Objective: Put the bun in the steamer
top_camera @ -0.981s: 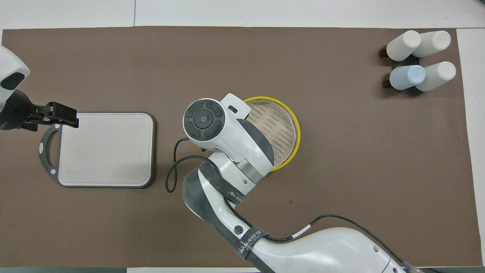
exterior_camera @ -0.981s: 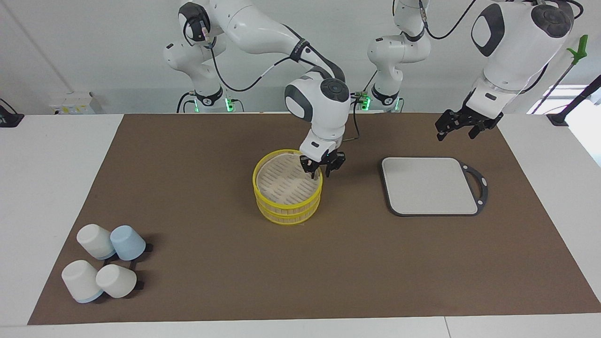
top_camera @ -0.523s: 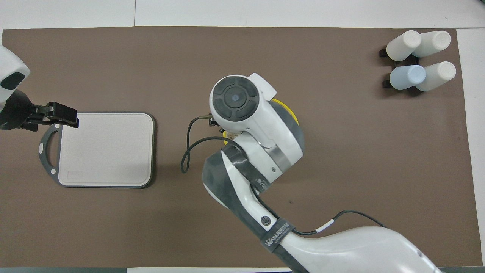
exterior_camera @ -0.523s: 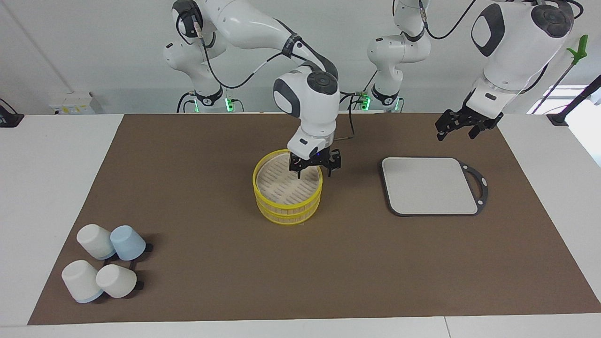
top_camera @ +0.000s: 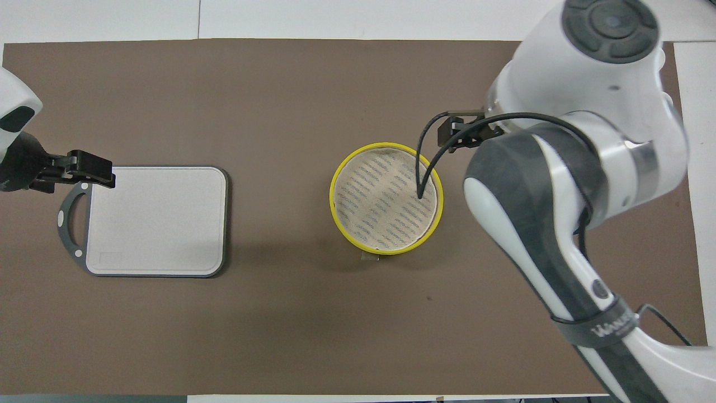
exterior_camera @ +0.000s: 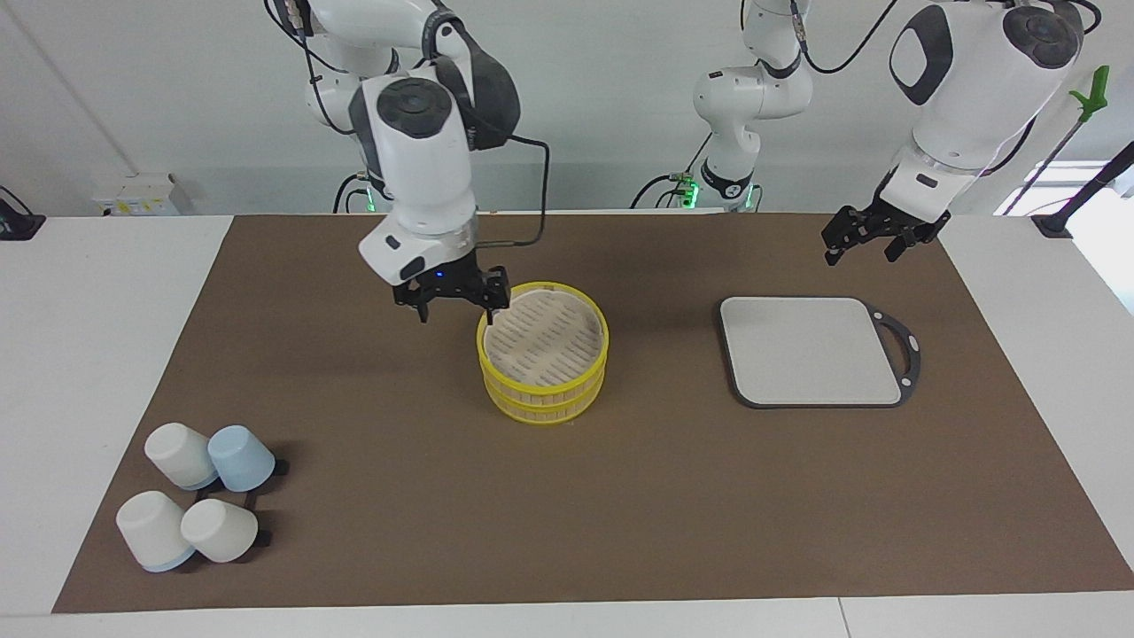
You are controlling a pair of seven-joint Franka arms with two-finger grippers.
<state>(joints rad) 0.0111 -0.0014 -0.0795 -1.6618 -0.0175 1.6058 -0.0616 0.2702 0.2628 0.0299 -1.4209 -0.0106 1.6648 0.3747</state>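
The yellow-rimmed steamer (exterior_camera: 542, 350) stands mid-table in two stacked tiers, and its pale slatted top shows bare in the overhead view (top_camera: 386, 197). No bun shows in either view. My right gripper (exterior_camera: 454, 301) is open and empty. It hangs well above the mat beside the steamer's rim, on the side toward the right arm's end. In the overhead view its fingers show beside the arm. My left gripper (exterior_camera: 873, 241) is open and empty. It waits in the air over the handle end of the grey board, as the overhead view also shows (top_camera: 92, 168).
A grey square board (exterior_camera: 811, 350) with a dark handle loop lies toward the left arm's end of the table; it also shows in the overhead view (top_camera: 156, 221). Several upturned cups (exterior_camera: 195, 505), white and pale blue, cluster at the right arm's end, farther from the robots (top_camera: 615, 89).
My right gripper has swung from the steamer's rim on the left arm's side, across the steamer, to the side toward the right arm's end. The left arm has not moved.
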